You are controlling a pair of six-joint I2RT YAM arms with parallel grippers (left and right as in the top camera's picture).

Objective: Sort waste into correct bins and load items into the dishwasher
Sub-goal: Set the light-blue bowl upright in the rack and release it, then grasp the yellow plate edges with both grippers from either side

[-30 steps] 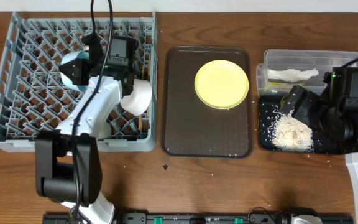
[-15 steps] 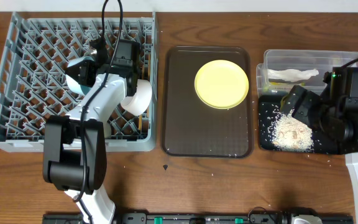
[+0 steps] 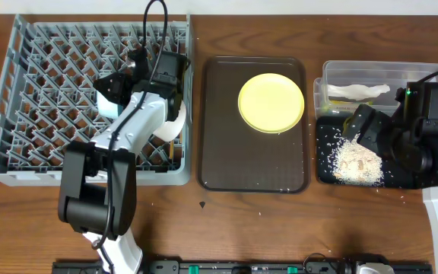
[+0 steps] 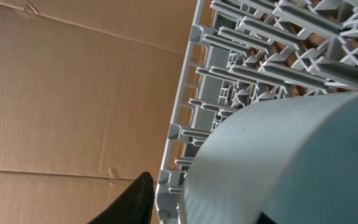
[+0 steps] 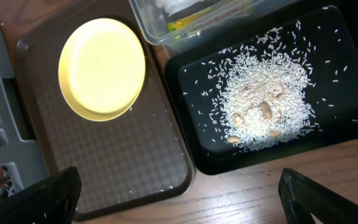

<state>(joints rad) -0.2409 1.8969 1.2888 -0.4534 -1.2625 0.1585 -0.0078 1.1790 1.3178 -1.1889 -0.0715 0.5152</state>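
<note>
Filling the left wrist view, the light blue bowl (image 4: 291,162) is being released by the left gripper (image 3: 119,84) over the dish rack (image 3: 21,99) at the far-left corner. The right gripper (image 3: 360,125) is held spread above the rice-strewn black tray (image 5: 353,93) by the right edge.

The worktop (image 3: 280,228) is seen as dark wood with visible grain and a slight sheen. The brown serving tray (image 5: 117,155) is finished in a fine pebbled matt texture, while the yellow plate (image 3: 271,103) on that tray is smooth and faintly glossy. Beside the tray, the dish rack (image 3: 29,173) is moulded in matt grey plastic and the light blue bowl (image 4: 291,162) is shown smooth and satin; on the tray's other side, the black tray (image 5: 353,124) is of shiny plastic strewn with matt whitish rice grains (image 5: 263,99), and the tub (image 3: 379,70) is of clear plastic.
</note>
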